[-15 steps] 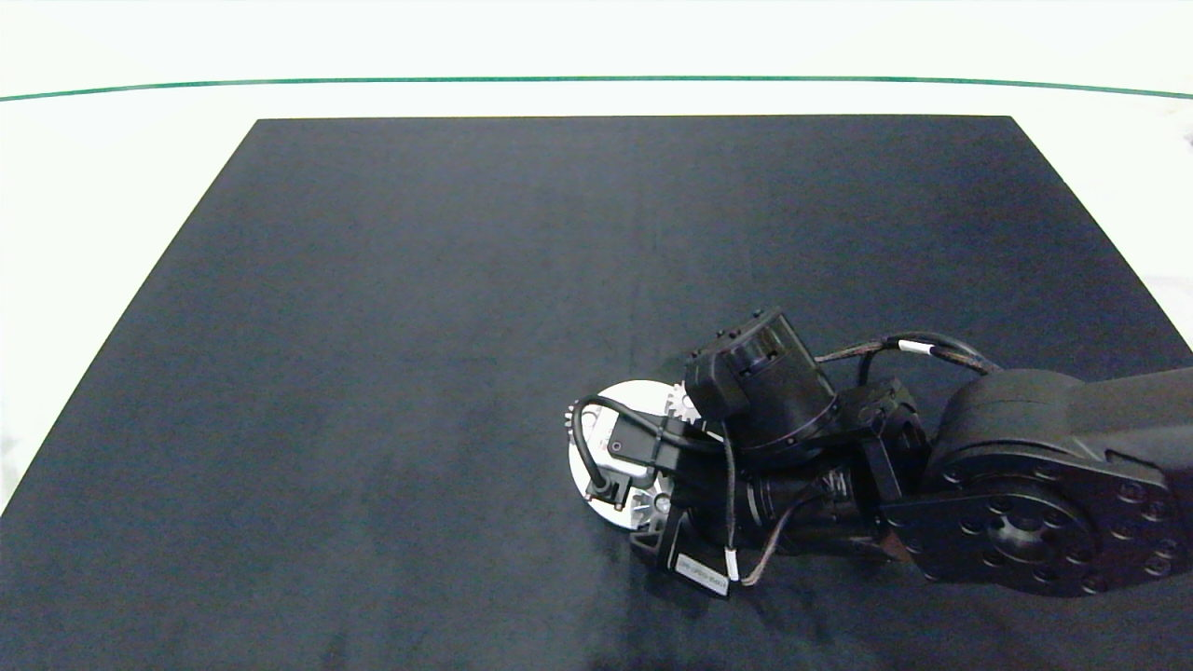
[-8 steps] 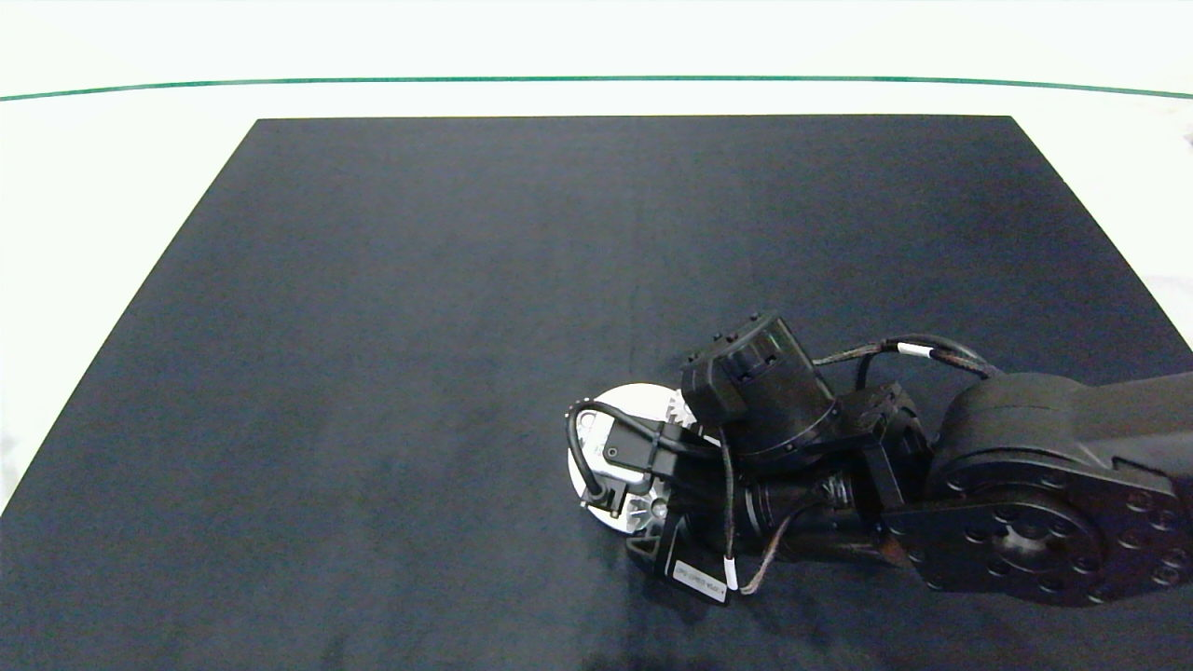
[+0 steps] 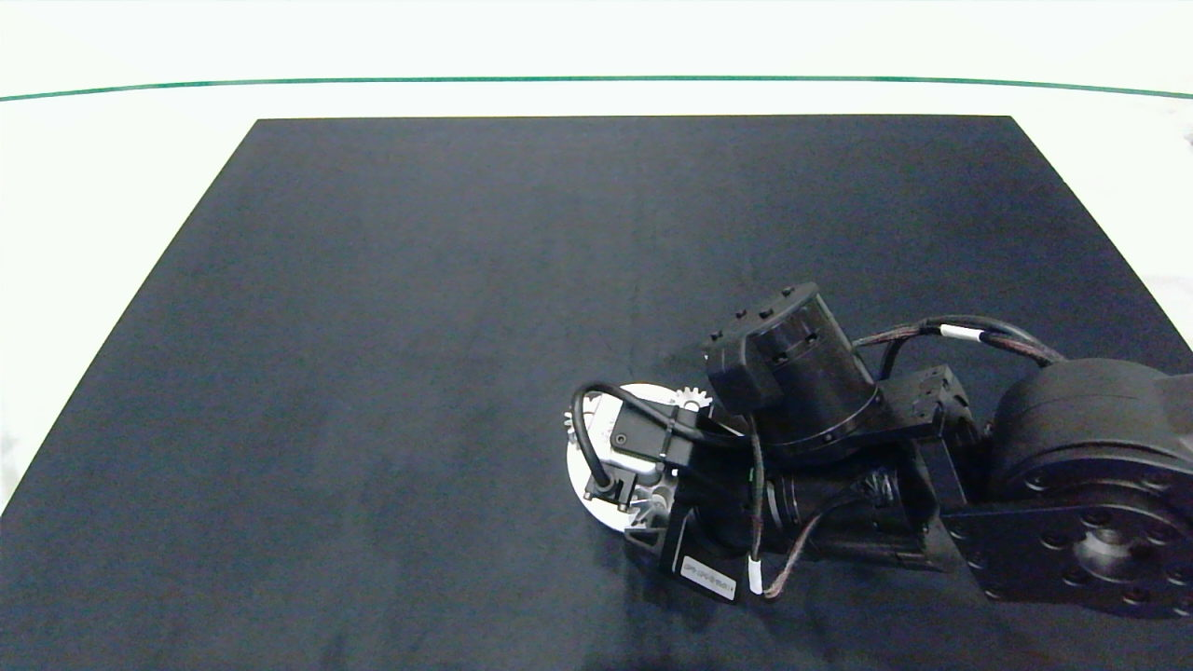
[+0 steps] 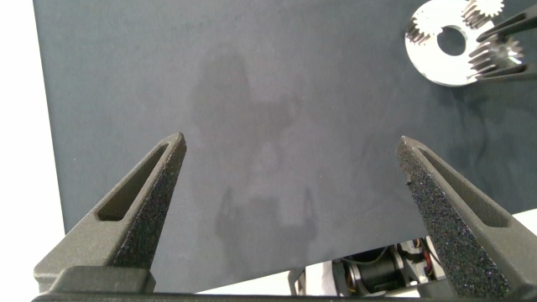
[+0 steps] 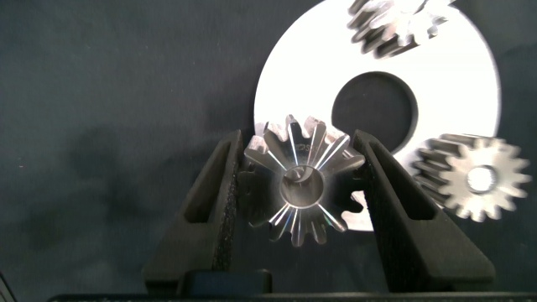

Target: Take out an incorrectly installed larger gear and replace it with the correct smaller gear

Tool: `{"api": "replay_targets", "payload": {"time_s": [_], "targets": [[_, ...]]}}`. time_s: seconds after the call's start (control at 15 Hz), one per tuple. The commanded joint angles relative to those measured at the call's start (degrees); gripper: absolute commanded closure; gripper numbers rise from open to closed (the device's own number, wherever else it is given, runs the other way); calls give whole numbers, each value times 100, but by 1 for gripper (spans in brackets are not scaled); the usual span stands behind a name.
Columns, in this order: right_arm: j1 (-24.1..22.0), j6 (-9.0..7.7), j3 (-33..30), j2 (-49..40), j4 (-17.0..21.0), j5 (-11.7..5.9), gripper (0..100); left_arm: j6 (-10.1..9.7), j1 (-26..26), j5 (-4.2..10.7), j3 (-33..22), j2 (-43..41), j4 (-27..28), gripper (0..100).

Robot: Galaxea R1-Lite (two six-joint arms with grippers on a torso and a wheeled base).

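The larger gear (image 5: 299, 186), all long splayed star teeth, sits squeezed between the two grey fingers (image 5: 211, 201) of the right claw (image 5: 300, 197), a pad pressed against its teeth on either side, so that claw is clamped firmly on it. The gear overlaps the rim of a round silver plate (image 5: 294, 75) with a big hole through its middle, though whether it is touching the plate or raised clear of it cannot be told. Two small gears with short even teeth stand on that plate, one (image 5: 470, 178) just beside the gripped gear and another (image 5: 394, 25) across the centre hole from it. From above, the plate (image 3: 589, 466) lies on the black mat (image 3: 373, 326) covering the bench, toward the near edge and right of its middle, with the right arm (image 3: 1025, 475) reaching in from the right edge and hiding most of it; one small gear (image 3: 690, 400) peeks out at the plate's far side. The left claw (image 4: 294, 159) hangs over bare mat well apart from the plate (image 4: 432, 63), its fingers (image 4: 159, 193) spread wide with nothing between them.
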Motion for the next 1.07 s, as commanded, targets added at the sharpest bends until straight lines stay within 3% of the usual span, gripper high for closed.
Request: {"api": "replay_targets", "payload": {"time_s": [0.07, 0.33, 0.6, 0.73, 0.87, 1.0, 1.07], "targets": [[44, -19, -4, -298, 130, -52, 66, -7, 3, 27, -1, -5, 22, 0], [-167, 25, 23, -922, 464, -219, 66, -7, 11, 36, -1, -5, 22, 0], [-1195, 34, 102, -1440, 710, -210, 66, -7, 20, 36, 113, -23, 22, 0], [-1740, 51, 225, -1519, 710, -131, 66, 2, 29, 36, 184, -41, 22, 0], [-2276, 69, 366, -1511, 710, 98, 66, 11, 29, 44, 184, -49, 22, 0], [-2698, 86, 480, -1467, 710, 203, 66, 11, 29, 44, 192, -67, 22, 0], [-2891, 183, 541, -1423, 684, 274, 66, 11, 29, 44, 192, -67, 22, 0]]}}
